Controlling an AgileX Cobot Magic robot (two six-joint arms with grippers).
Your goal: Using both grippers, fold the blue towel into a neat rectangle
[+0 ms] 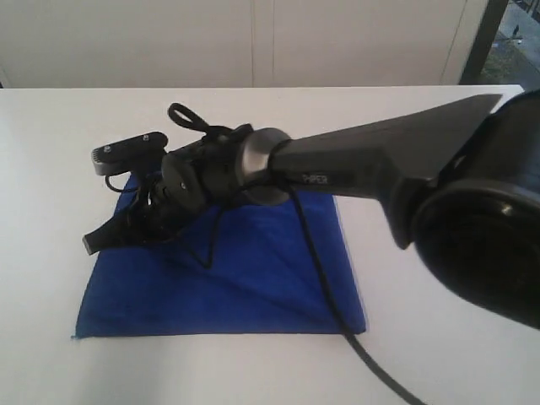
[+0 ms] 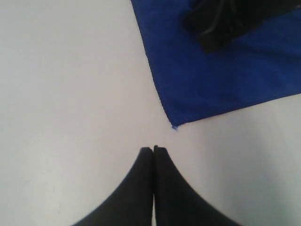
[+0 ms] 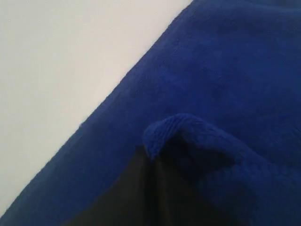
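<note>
Blue towel [image 1: 253, 287] lies toward the near side of the white table [image 1: 51, 169]. Most of it is flat, with a few shallow diagonal creases, and its near edge is straight. It is deep royal-blue terry, plain and soft-looking; whether it lies single or doubled I cannot tell.

At one near corner a short thread [image 2: 174, 127] sticks out. Well away from that corner, over bare table and clear of the cloth, the left gripper [image 2: 154, 149] has its jaws pressed together on nothing. I judge it is meant to take this corner.

Farther in, the right arm reaches across the cloth from the right, and its cable [image 1: 325, 295] hangs over the towel's right part. The right gripper [image 1: 94, 240] sits at the towel's left edge with its jaws closed. Its wrist view shows a fold of cloth humped up at their tips. It seems to pinch a fold inside that edge, probably so the side can be lifted and carried over for a fold.

Beyond, the towel's far edge runs roughly parallel to the table's back, in front of a pale wall [image 1: 253, 42].
</note>
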